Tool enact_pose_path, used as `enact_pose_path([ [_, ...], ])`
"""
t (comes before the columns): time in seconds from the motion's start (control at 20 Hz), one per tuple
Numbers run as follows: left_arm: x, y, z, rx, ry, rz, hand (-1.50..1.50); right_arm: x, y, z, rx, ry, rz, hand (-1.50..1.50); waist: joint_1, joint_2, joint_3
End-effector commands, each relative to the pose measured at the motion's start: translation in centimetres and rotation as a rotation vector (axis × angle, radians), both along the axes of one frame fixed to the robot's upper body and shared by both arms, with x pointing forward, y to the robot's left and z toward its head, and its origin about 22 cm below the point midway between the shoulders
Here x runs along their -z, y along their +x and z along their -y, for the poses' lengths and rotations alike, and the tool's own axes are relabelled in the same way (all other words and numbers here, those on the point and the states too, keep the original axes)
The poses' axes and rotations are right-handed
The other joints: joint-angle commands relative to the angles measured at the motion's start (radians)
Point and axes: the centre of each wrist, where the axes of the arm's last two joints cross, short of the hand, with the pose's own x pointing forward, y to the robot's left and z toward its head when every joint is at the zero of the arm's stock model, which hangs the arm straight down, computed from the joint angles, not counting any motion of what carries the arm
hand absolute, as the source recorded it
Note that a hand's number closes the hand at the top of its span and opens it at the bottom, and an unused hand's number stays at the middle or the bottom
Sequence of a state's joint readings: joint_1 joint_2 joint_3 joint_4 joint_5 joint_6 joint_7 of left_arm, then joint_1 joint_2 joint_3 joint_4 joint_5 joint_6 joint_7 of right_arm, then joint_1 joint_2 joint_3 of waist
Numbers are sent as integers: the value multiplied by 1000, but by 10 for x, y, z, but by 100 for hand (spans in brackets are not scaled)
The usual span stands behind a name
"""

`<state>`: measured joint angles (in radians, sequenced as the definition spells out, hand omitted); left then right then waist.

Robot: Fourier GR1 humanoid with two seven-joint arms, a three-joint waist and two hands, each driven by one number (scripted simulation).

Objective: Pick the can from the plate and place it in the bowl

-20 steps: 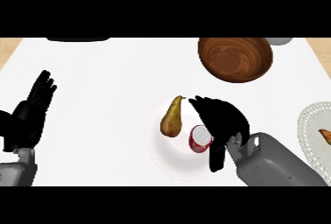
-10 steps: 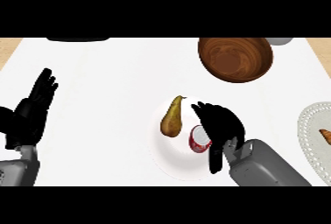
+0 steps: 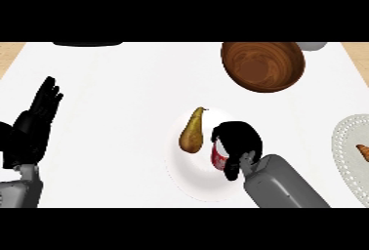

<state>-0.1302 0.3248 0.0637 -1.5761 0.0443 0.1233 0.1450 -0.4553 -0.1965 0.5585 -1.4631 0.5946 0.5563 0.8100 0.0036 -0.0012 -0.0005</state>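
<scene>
A red and white can [image 3: 217,156] lies on a white plate [image 3: 193,179] at the counter's middle. My right hand [image 3: 238,143] covers most of it, fingers curled down round it, so only its left edge shows. On the same plate, just left of the can, lies a brown pear [image 3: 192,133]. The brown wooden bowl [image 3: 262,65] stands at the back right, apart from the hand. At the left edge my left hand [image 3: 34,122] rests open with its fingers up.
A second white plate [image 3: 349,146] with a beaded rim holds an orange item at the right edge. A dark object [image 3: 88,43] sits at the back left and a grey one [image 3: 311,46] behind the bowl.
My right hand's fingers have curled down over the can from the spread pose a second ago. The left hand has stayed in about the same place.
</scene>
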Motion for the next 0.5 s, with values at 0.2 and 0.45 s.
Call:
enact_pose_path([
  [0.2,-3,6,5,1,-1,-12,0,7,28,-1,-47,59,6,150,1,2,1],
  [0.45,-2,7,-6,12,10,-4,0,34,14,-11,-37,66,60,150,0,2,1],
])
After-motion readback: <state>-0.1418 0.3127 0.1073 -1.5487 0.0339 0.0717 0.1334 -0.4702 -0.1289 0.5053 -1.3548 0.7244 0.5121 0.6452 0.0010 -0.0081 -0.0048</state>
